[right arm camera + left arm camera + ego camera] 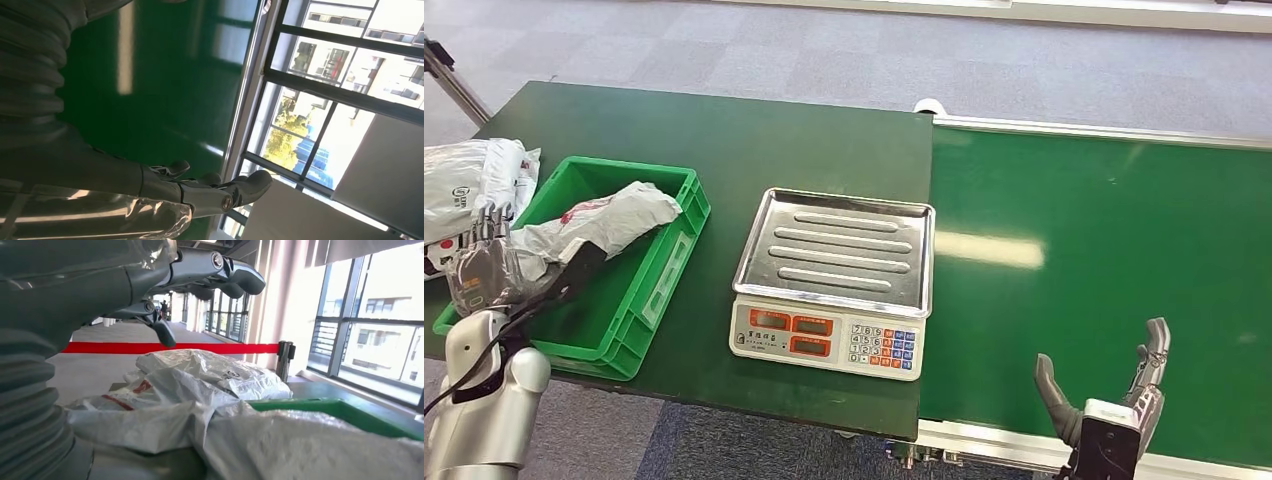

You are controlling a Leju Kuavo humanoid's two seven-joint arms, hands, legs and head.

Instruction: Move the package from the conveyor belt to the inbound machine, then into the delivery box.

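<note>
We take the green delivery box (pixel 659 265) as our landmark. The package (pixel 594 225), a crumpled grey-white mailer, lies draped across the box's near-left rim, its far end resting inside the box and its near end hanging out over the wall toward our left hand (pixel 484 265). In the left wrist view the package (pixel 280 445) sits right under the hand (pixel 165 295), with the fingers (pixel 235 277) spread above it and nothing between them, so we judge the hold is let go or nearly so. More mailers (pixel 474 180) are piled just outside the box on its left.

The step in hand looks like the last one: getting the package fully into the box. To do it well, we should nudge the overhanging end inward over the rim and not leave it, since a slack bag balanced on a wall may slide out. We should lift the hand straight up so the fingers do not snag the film.

To the right of the box the scale (pixel 834 285) stands with a bare tray; beyond it, over the conveyor belt (pixel 1104 240), our right hand (pixel 1114 395) hovers with fingers apart, holding nothing.
</note>
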